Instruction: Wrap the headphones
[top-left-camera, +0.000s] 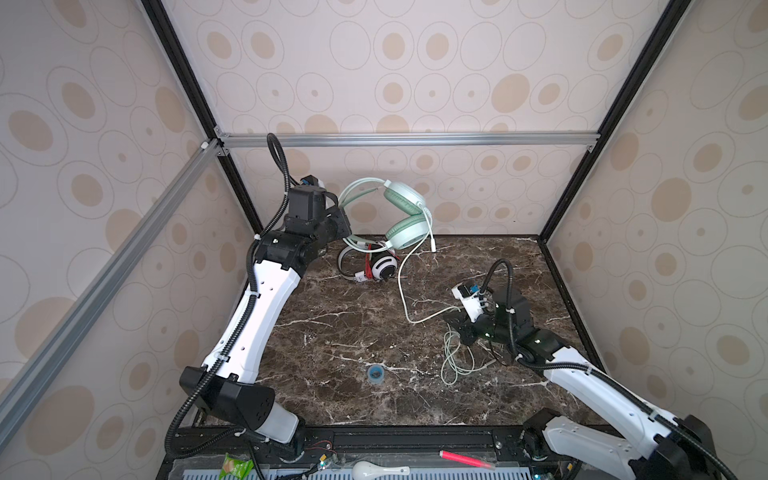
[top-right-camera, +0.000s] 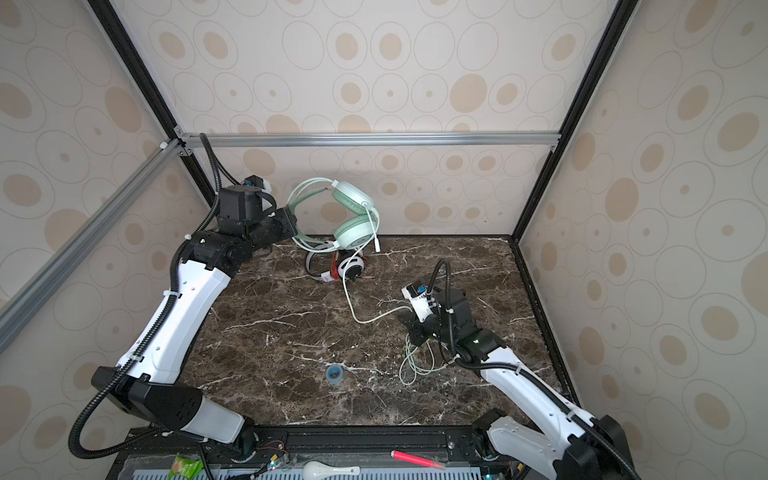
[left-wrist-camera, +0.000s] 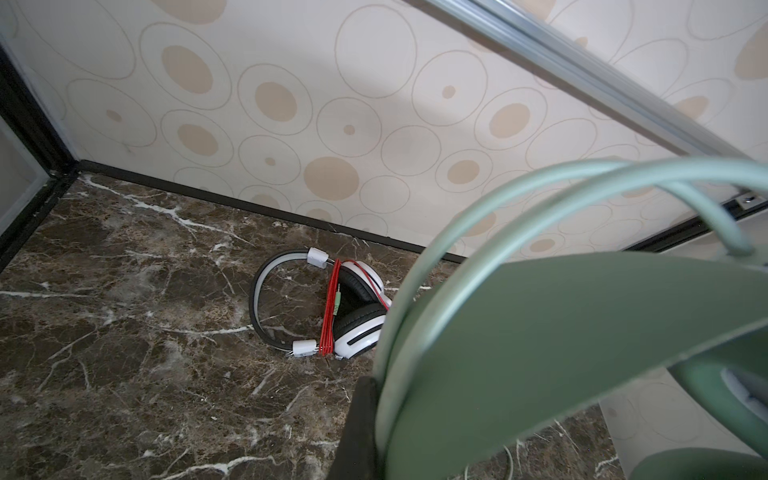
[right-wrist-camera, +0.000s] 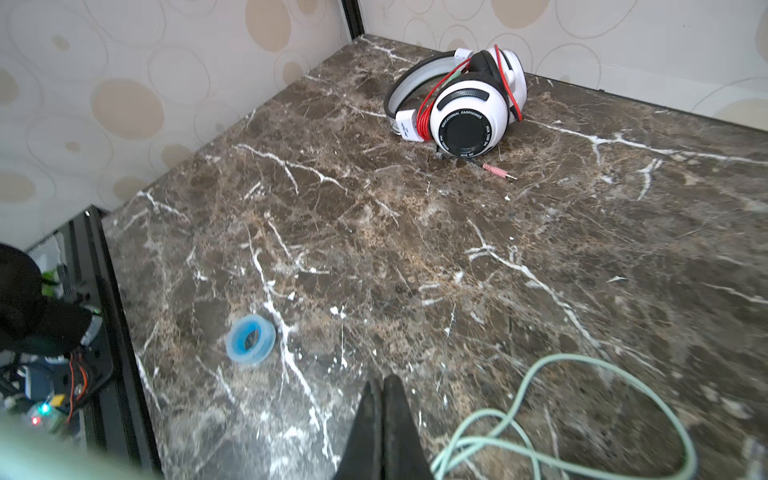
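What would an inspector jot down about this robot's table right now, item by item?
Surface: dark marble table, white-veined.
Job's things: mint headphones held aloft by the headband; white-and-black headphones lying at the rear.
Clutter: blue tape roll near the front.
Grippers: left gripper shut on mint headphones; right gripper shut beside cord loops, grip unclear.
Cables: pale cord hangs to the table, ending in loose loops; red cord wound round its pair.
Surroundings: oval-patterned walls, metal frame.

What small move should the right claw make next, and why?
Probably lift the right claw slightly, to test whether the pale cord rises with it. The claw is shut right where the cord reaches it, but a grip is not clearly visible. The left claw holds the mint-green headphones up by the headband, and loose cord loops lie on the table, unwound.
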